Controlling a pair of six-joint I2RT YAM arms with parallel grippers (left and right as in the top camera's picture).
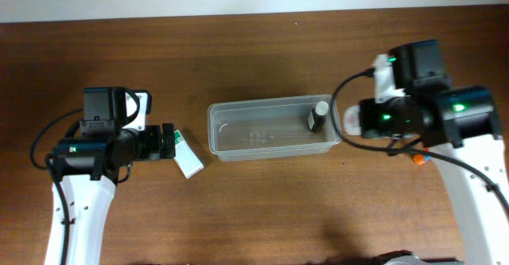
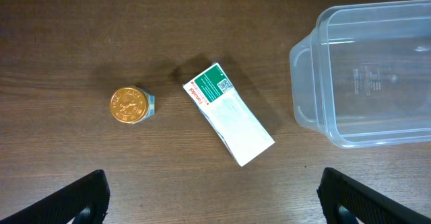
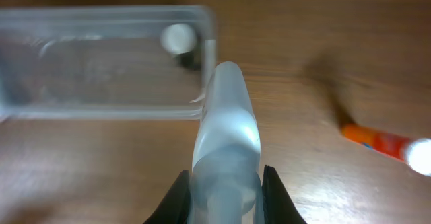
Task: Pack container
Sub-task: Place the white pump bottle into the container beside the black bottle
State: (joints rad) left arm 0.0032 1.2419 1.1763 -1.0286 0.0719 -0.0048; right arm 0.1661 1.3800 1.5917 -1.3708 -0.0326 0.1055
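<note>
**Inspector:** Location of the container?
**Assistant:** The container [image 1: 274, 130] sits mid-counter, with a dark bottle [image 1: 318, 115] inside at its right end.
**Inspector:** Claws?
**Assistant:** The right gripper [image 3: 225, 198] is clamped on a pale bottle [image 3: 225, 130] at that end's rim. The left gripper [image 2: 215, 207] is spread wide above a box [image 2: 229, 113] and a gold-lidded jar [image 2: 133, 105], toward the left edge.
</note>
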